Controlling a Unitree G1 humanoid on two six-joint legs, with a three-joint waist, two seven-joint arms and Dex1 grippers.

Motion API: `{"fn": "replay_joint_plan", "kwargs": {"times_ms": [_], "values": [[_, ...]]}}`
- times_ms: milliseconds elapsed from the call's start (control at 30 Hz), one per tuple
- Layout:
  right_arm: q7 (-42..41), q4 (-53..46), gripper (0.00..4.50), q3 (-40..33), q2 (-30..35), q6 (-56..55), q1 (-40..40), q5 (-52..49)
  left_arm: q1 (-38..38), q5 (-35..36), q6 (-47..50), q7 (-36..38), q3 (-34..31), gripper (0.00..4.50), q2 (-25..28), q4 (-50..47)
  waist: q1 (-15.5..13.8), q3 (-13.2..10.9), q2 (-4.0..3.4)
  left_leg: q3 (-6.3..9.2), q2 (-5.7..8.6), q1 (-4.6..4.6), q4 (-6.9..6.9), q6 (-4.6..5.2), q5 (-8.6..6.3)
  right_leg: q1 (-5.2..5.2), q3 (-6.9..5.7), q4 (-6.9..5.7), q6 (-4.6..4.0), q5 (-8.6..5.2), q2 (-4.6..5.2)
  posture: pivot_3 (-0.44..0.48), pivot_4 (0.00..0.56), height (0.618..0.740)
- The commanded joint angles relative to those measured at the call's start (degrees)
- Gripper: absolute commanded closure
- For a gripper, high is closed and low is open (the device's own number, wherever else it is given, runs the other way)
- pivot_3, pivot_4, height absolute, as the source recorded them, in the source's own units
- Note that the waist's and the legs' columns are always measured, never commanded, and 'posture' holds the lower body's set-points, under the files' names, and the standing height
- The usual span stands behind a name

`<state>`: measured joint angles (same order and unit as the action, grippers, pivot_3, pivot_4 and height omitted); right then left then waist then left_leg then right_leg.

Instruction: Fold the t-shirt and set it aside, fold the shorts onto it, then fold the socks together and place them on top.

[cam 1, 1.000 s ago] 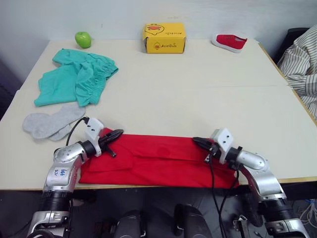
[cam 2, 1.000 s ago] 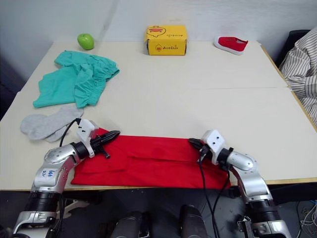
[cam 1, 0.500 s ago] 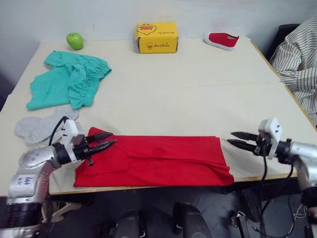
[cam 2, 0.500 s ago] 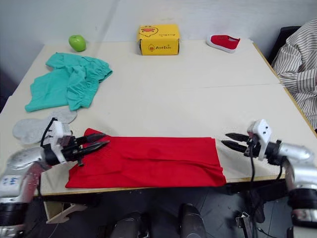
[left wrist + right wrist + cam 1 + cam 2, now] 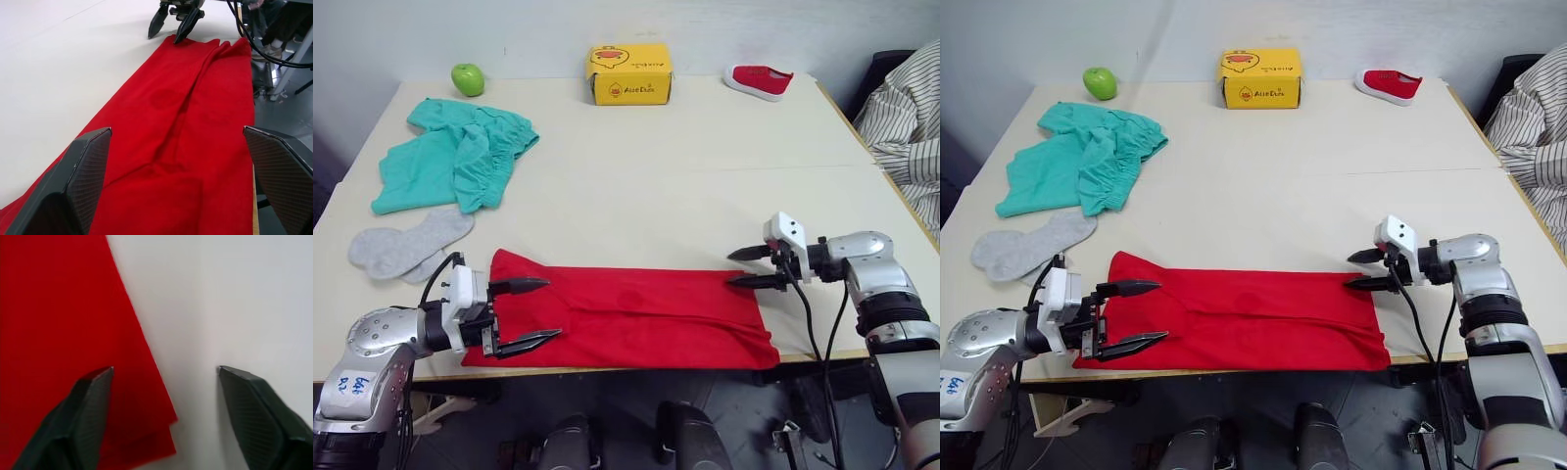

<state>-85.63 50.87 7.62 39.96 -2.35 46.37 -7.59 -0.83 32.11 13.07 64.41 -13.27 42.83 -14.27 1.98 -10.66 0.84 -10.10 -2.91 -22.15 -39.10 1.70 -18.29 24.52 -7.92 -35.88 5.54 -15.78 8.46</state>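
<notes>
The red t-shirt [image 5: 626,318] lies folded into a long flat band along the table's near edge. My left gripper [image 5: 536,313] hovers open over its left end, holding nothing. At the band's far right corner my right gripper [image 5: 744,267] stands open, its lower fingertip at the cloth's edge. The teal shorts [image 5: 455,152] lie crumpled at the back left of the table. The grey socks [image 5: 406,243] rest in front of them, near the left edge. The left wrist view looks down the length of the t-shirt [image 5: 186,127] toward the right gripper [image 5: 173,22].
A green apple [image 5: 467,78], a yellow box [image 5: 628,73] and a small red shoe [image 5: 759,80] line the table's far edge. A striped cloth lies at the right. The white table [image 5: 705,186] is bare in the middle.
Both grippers have let go of the t-shirt and opened. The right gripper swung out to the right, then came back to the shirt's right corner. The left gripper drew back left.
</notes>
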Motion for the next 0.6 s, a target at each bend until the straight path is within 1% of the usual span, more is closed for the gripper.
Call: {"fn": "replay_joint_plan", "kwargs": {"times_ms": [33,133,233,267,333,400,500,600], "values": [[-5.80,-1.06,2.18,2.37,-1.26,1.57,-0.48,1.12,-0.72,0.44,-0.71,-0.95,-2.14,0.00,0.35,-1.98,0.00,0.00,0.00,0.00,0.00,0.00,0.00,0.00,0.00,-0.01,0.00,0.00,0.00,0.00,0.00,0.000,0.150,0.740],[-6.81,-2.75,3.23,3.80,-1.07,2.67,-0.32,0.91,-1.38,0.07,-1.13,-1.73,-2.73,0.00,0.11,-2.00,0.00,0.00,0.00,0.01,-0.01,0.01,0.00,0.00,0.00,-0.01,0.00,-0.01,0.00,0.00,0.00,0.000,0.150,0.740],[-6.85,-1.28,4.29,4.24,-0.77,1.93,1.90,1.88,-1.90,-0.05,-1.21,-2.84,-3.01,0.00,-0.34,-2.33,0.01,0.00,0.00,0.01,-0.01,0.01,0.00,-0.01,-0.01,0.00,0.00,-0.01,-0.01,0.00,0.01,0.000,0.150,0.740],[-6.12,0.15,4.45,4.28,-0.61,1.44,3.33,2.55,-2.05,-0.11,-1.29,-3.36,-3.05,0.00,-0.54,-2.49,0.02,0.00,0.00,0.01,-0.01,0.01,0.00,-0.01,-0.01,0.00,0.00,-0.01,-0.01,0.00,0.01,0.000,0.150,0.740],[-3.25,4.20,4.45,3.73,-0.66,-0.67,7.34,3.75,-2.16,0.02,-1.24,-4.93,-3.39,0.00,-1.24,-2.73,0.08,0.00,-0.01,0.00,0.01,0.01,0.00,-0.01,0.00,0.00,0.01,-0.01,0.00,0.00,0.04,0.000,0.150,0.740],[1.45,9.04,4.45,3.09,-1.29,-2.40,12.38,5.32,-2.02,-0.06,-0.96,-7.09,-3.86,0.00,-2.15,-2.74,0.21,-0.03,-0.05,-0.02,0.02,0.01,-0.01,0.00,0.00,0.02,0.03,-0.02,0.00,0.00,0.05,0.000,0.150,0.740],[11.32,14.93,4.45,2.82,-3.13,-5.58,18.94,8.68,-1.85,-0.20,-0.10,-10.17,-4.05,0.00,-3.37,-2.78,0.67,-0.05,-0.09,-0.02,0.00,-0.01,0.00,-0.05,0.00,0.07,0.08,-0.08,-0.02,-0.01,0.04,0.000,0.150,0.740],[21.16,19.45,4.45,3.18,-5.67,-6.43,24.28,11.91,-0.59,-1.67,-1.11,-15.43,-3.95,0.00,-6.50,-2.32,1.22,-0.06,-0.09,0.00,-0.02,-0.02,0.04,-0.10,-0.02,0.07,0.14,-0.10,-0.08,-0.04,0.04,0.000,0.150,0.740]]}}
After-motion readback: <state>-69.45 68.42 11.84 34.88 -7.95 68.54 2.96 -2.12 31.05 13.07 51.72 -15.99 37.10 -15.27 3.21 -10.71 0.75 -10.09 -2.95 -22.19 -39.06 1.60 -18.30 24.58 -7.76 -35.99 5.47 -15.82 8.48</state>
